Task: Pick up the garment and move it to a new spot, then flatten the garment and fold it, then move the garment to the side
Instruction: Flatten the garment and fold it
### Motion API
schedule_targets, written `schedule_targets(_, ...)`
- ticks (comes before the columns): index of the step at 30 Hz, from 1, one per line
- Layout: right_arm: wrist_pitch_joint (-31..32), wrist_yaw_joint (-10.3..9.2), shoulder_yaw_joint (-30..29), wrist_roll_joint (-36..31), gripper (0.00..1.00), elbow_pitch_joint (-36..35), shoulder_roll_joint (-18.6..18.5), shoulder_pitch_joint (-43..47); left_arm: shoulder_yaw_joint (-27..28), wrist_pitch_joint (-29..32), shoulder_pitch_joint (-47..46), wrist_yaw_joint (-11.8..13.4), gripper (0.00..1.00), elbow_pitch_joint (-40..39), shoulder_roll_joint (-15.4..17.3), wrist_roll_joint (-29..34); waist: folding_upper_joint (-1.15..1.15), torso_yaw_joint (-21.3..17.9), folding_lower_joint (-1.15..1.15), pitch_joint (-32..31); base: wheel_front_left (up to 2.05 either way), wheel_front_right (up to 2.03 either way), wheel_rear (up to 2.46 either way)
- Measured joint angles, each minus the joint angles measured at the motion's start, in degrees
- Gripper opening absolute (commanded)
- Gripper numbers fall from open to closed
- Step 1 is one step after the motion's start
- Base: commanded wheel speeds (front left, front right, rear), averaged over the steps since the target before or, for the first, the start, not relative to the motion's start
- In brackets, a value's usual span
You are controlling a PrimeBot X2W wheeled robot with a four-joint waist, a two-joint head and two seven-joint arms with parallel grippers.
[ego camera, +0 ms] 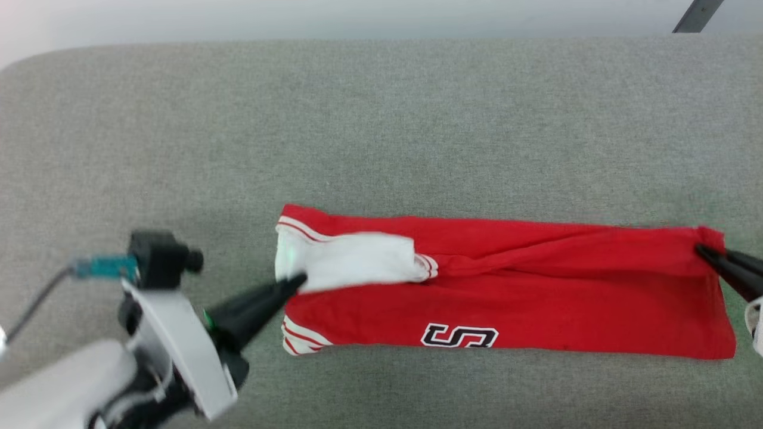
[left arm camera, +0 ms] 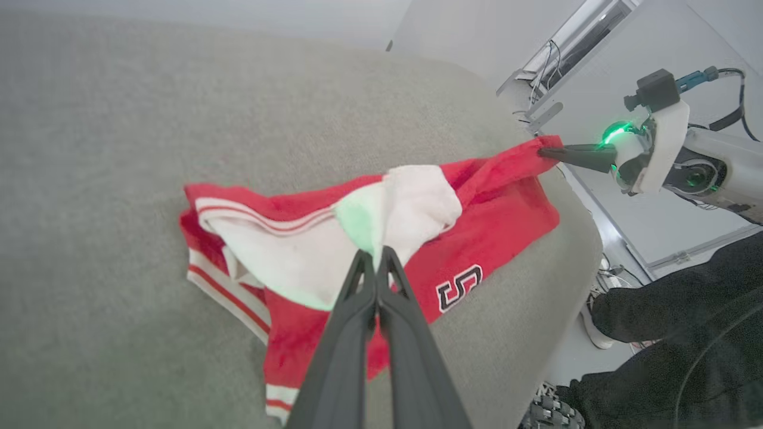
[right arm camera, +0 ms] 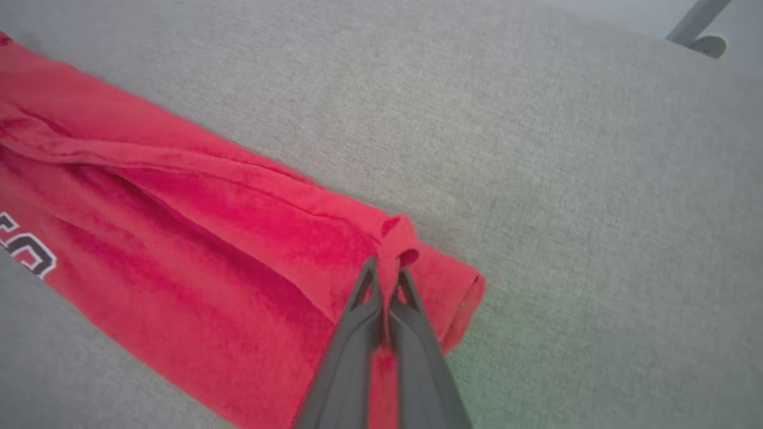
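Folding looks to be the step in hand: the garment (ego camera: 506, 286) lies on the grey bench (ego camera: 381, 119) as a long red strip, doubled lengthwise, with its logo (ego camera: 459, 335) near the front edge. The left claw (ego camera: 295, 280) is closed tight on the white sleeve (ego camera: 351, 259), which sits bunched on top of the red body at the strip's left end. The right claw (ego camera: 703, 250) is closed tight on a pinch of hem at the far corner of the right end. To fold well, both claws should hold firm and rise together just enough to clear the bench, so the cloth does not drag. The twisted ridge along the middle wants a gentle outward pull first, or it will likely be pressed in as a crease. The sleeve is a thin hold and may slip, so carry one end over the other slowly and line up the edges before letting go
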Motion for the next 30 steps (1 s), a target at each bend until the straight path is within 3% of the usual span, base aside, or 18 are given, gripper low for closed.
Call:
schedule_targets(6,-3.43,0.00,-2.18,-1.11,0.00,1.66,-0.19,6.36,-2.20,-2.92,5.00,0.69,0.00,0.00,-1.76,-0.09,0.00,0.41,0.00,1.03,0.00,0.00,0.00)
schedule_targets(15,-6.89,0.00,-4.54,-4.55,0.00,6.87,4.71,8.21,-4.97,-4.52,5.93,0.66,0.00,13.10,-8.42,3.16,0.00,0.35,0.00,2.02,0.00,0.00,0.00)
schedule_targets(16,-7.55,0.00,-4.90,-4.82,0.08,7.47,5.19,8.15,-5.11,-4.89,5.85,0.62,0.00,14.56,-9.09,3.98,0.00,0.30,0.00,2.07,0.00,0.00,0.00)
schedule_targets(18,-8.06,0.00,-5.39,-5.24,0.63,7.94,5.97,7.94,-5.73,-5.28,5.45,0.59,0.01,16.71,-10.02,5.70,0.00,0.19,0.00,2.10,0.00,0.00,0.00)
schedule_targets(19,-8.24,0.00,-5.47,-5.37,1.00,7.88,6.12,7.87,-5.81,-5.89,5.30,0.60,0.37,17.66,-10.45,6.39,0.00,0.12,0.00,2.08,0.00,0.00,0.00)
schedule_targets(21,-8.45,0.00,-5.80,-4.83,1.00,7.01,6.30,7.87,-5.60,-7.34,5.30,0.70,0.94,18.84,-11.28,7.35,0.00,-0.07,0.00,1.98,0.00,0.00,0.00)
schedule_targets(22,-8.46,0.00,-5.93,-4.52,1.00,6.37,6.25,7.91,-5.22,-8.20,5.45,0.89,1.00,19.09,-11.65,7.44,0.00,-0.17,0.00,1.86,0.00,0.00,0.00)
schedule_targets(27,-8.17,0.00,-8.27,-2.75,1.00,3.59,3.67,9.01,-2.48,-10.50,7.88,4.01,1.00,18.63,-12.44,10.93,0.00,-0.35,0.00,0.77,0.00,0.00,0.00)
schedule_targets(30,-6.92,0.00,-9.56,-1.14,1.00,3.25,1.94,10.85,2.66,-10.69,10.61,5.71,1.00,16.99,-14.24,13.11,0.00,0.28,0.00,0.33,0.00,0.00,0.00)
